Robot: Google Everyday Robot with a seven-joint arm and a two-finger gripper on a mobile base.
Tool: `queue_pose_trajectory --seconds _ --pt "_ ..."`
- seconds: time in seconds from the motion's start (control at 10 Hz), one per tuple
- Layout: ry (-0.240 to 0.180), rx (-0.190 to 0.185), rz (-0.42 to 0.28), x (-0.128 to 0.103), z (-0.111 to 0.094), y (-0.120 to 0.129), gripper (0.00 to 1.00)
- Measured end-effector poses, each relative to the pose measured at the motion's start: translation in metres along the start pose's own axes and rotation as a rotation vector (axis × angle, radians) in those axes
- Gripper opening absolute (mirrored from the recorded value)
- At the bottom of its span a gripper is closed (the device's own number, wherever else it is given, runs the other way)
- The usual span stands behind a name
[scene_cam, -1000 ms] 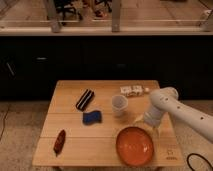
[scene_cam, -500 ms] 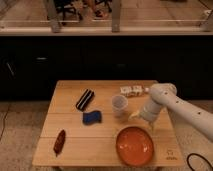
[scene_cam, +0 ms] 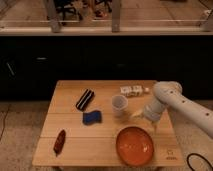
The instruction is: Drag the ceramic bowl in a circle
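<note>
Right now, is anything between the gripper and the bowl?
Nothing visible. The gripper hangs just above the bowl's far rim, with bare table between. The white cup stands to its left, off that path.

The gripper (scene_cam: 142,116), sitting between the white cup (scene_cam: 119,104) and the ceramic bowl (scene_cam: 135,145), is blurring into the wrist. The white arm (scene_cam: 185,105) is running off the right edge, its base out of view. The small pale items (scene_cam: 132,90) by the table's (scene_cam: 70,100) far edge are showing too small to identify. A dark cable (scene_cam: 197,164) is getting cut off at the bottom right corner.
</note>
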Motion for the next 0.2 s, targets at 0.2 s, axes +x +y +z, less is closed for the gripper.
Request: queue_pose_trajectory --seconds 0.2 --pt "0.002 -0.005 -0.030 -0.0056 0.0011 0.0001 0.80"
